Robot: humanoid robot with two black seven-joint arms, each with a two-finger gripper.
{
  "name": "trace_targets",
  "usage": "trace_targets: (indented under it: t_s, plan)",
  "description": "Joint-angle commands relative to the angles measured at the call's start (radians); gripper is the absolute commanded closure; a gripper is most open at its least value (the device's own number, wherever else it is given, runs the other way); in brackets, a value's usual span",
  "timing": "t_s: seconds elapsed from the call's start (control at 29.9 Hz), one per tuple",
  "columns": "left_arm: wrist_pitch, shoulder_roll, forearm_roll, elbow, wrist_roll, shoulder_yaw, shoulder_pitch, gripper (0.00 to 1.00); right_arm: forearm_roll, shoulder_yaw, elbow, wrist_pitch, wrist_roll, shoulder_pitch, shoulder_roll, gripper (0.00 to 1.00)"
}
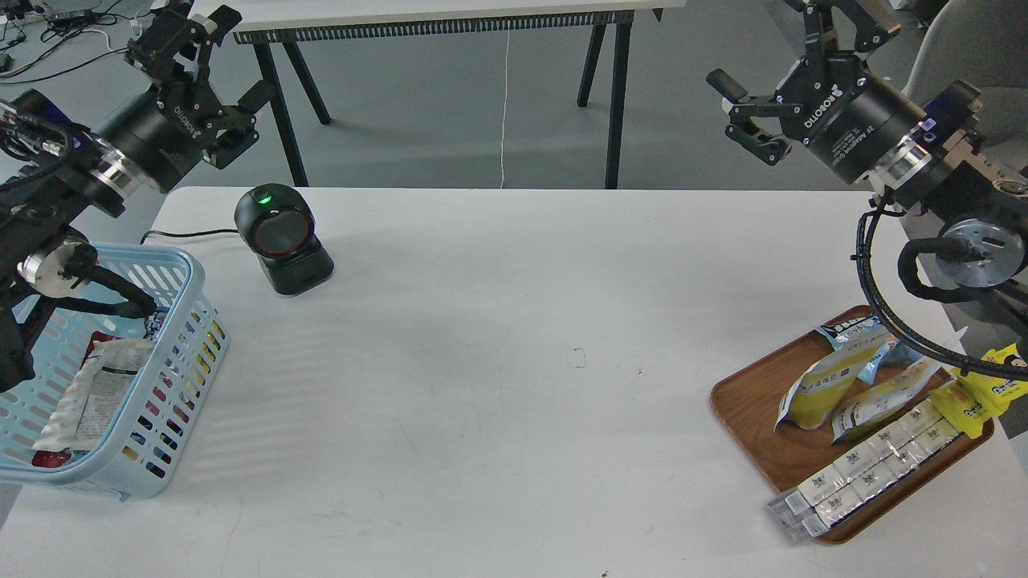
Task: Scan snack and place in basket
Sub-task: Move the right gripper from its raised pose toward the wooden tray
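Observation:
Two yellow pouches with white tops lie on the brown wooden tray (pixel 743 405) at the right; the nearer snack (pixel 813 387) lies beside the other (pixel 879 401). The light blue slotted basket (pixel 191 317) stands at the table's left edge with a few packets inside. My left gripper (pixel 218 58) is raised at the top left, above and behind the basket, open and empty. My right gripper (pixel 775 60) hangs high at the top right, well above the tray, open with nothing between its fingers.
A black barcode scanner (pixel 281 237) with a green light stands at the back left, its cable running left. The tray also holds a light blue packet (pixel 853 327), bright yellow sachets (pixel 981 395) and a strip of silvery sachets (pixel 871 467). Another table's legs (pixel 614 104) stand behind.

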Motion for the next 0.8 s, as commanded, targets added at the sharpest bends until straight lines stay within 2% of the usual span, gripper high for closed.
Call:
trace_targets:
  t_s: [0.0,0.23,0.43,0.77]
  plan:
    - [0.0,-0.007,0.0,0.0,0.0,-0.002,0.002,0.0,0.0,-0.001,0.002,0.0,0.0,-0.001,0.001,0.0]
    - [0.0,-0.013,0.001,-0.002,0.0,0.001,-0.006,0.0,-0.044,-0.002,0.003,0.003,0.0,0.011,-0.018,0.0]
    - [0.0,-0.01,0.001,0.007,0.0,0.0,-0.037,0.0,-0.253,-0.015,0.01,0.003,0.0,0.086,-0.105,0.0]
    - [0.0,-0.013,0.003,0.012,0.0,0.009,-0.08,0.0,-0.562,-0.205,0.094,0.003,0.0,0.256,-0.26,0.0]
